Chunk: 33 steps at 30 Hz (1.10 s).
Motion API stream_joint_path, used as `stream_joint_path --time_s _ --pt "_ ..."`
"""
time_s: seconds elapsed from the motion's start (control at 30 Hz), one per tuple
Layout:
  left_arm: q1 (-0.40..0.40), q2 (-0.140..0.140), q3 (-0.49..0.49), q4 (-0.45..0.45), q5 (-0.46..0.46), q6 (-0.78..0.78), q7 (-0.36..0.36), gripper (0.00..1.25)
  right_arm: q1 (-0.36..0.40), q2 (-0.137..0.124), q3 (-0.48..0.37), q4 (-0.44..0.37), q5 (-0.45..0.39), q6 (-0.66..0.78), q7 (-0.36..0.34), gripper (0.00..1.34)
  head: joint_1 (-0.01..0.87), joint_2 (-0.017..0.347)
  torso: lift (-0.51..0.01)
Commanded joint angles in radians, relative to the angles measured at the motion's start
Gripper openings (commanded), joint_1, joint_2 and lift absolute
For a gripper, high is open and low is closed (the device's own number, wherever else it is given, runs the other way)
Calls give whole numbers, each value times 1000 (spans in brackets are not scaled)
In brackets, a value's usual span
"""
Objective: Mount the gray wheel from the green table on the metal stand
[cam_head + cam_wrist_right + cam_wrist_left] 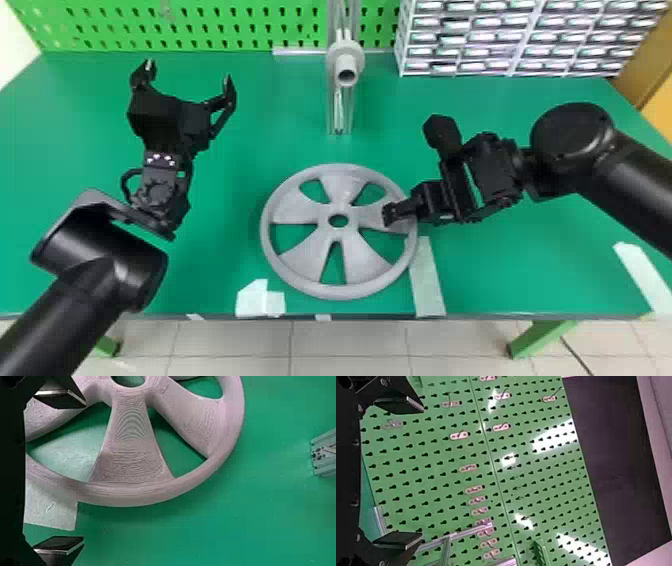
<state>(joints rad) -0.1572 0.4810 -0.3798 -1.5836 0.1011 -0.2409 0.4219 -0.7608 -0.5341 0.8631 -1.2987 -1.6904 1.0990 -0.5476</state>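
Pegboard point(200, 21) backs the green table point(280, 120), left claw point(188, 70) and right claw point(411, 172) gaping wide, empty.

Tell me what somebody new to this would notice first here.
Probably the big gray wheel, lying flat near the green table's front edge. Then the open black grippers: the right one has one finger over the wheel's right side, while the left one spreads wide, farther back. Behind the wheel rises the metal stand.
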Motion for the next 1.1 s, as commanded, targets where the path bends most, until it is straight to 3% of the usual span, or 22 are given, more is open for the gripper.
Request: stream_joint_path --time_s 0.0,0.53,0.93,1.07 --pt "-4 2 -2 1 -1 0 0 1091 -20 -9 59 4 -29 -19 0 1235 867 52 -100" --pt "-15 16 -16 1 5 -3 9 1091 -69 -23 201 6 -77 -59 0 1210 867 52 -100" --pt "-15 19 -19 1 9 -8 14 1091 -71 -24 208 6 -72 -64 0 1143 867 52 -100" --pt "-15 21 -22 1 9 -8 14 1091 -74 -26 206 4 -69 -62 0 1045 867 52 -100"
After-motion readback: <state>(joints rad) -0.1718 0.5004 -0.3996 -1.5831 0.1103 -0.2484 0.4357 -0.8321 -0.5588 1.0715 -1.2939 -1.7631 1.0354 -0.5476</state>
